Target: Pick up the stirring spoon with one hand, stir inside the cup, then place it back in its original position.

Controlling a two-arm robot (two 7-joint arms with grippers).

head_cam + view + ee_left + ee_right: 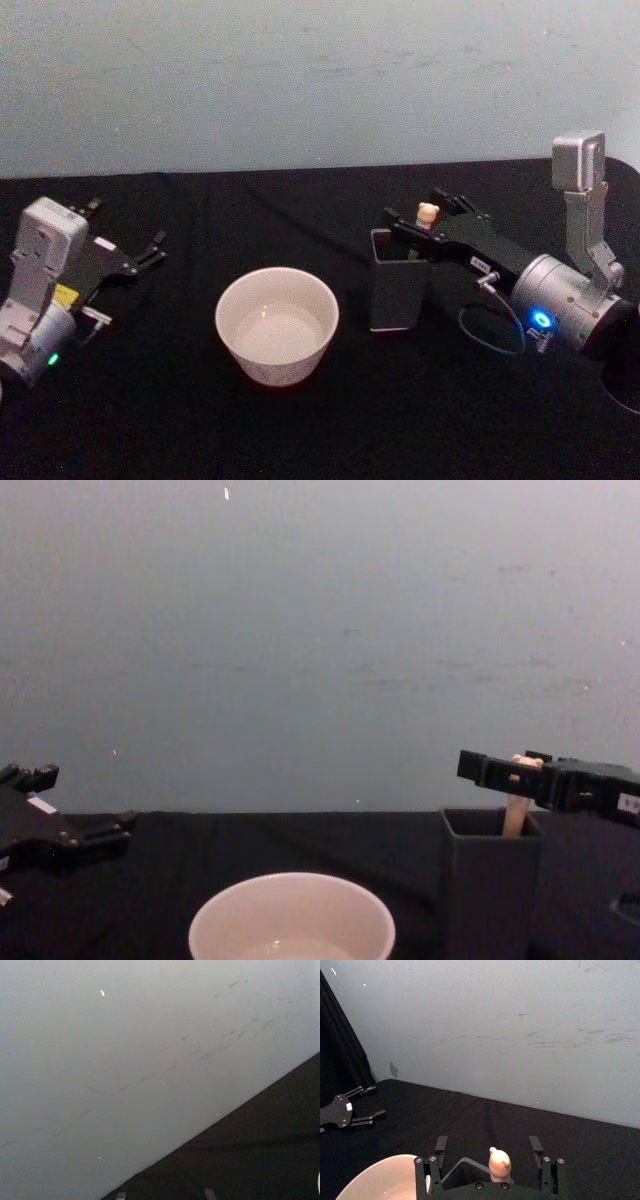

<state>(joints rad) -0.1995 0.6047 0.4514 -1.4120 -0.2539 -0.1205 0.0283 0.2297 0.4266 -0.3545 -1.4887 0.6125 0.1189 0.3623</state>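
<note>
Your right gripper [490,1152] has just let go of the spoon in the tall dark-grey square holder [392,285], its jaws spread wide to either side of the beige bear-head handle of the slim stirring spoon [428,214], and from the right wrist view they no longer touch it. The spoon stands upright in the holder with only its bear head and a short run of handle showing above the rim; its shaft and bowl are hidden inside. The wide cream-white cup [277,325] sits on the black-covered worktop [180,420] just beside the holder, on the robot's left of it, and holds what looks like a little liquid. Your left gripper [140,257] rests idle at the left side of the worktop with its jaws apart, well away from the cup. Watch the backing away: the bear head is still between the jaws, so if you brush it as you draw back, I judge it could tilt. The lower body of the gripper sits close over the holder's rim, so descending further may knock or tip the holder. When you back away, a skewed pull could catch the spoon with the open jaws and drag the holder into the cup.
</note>
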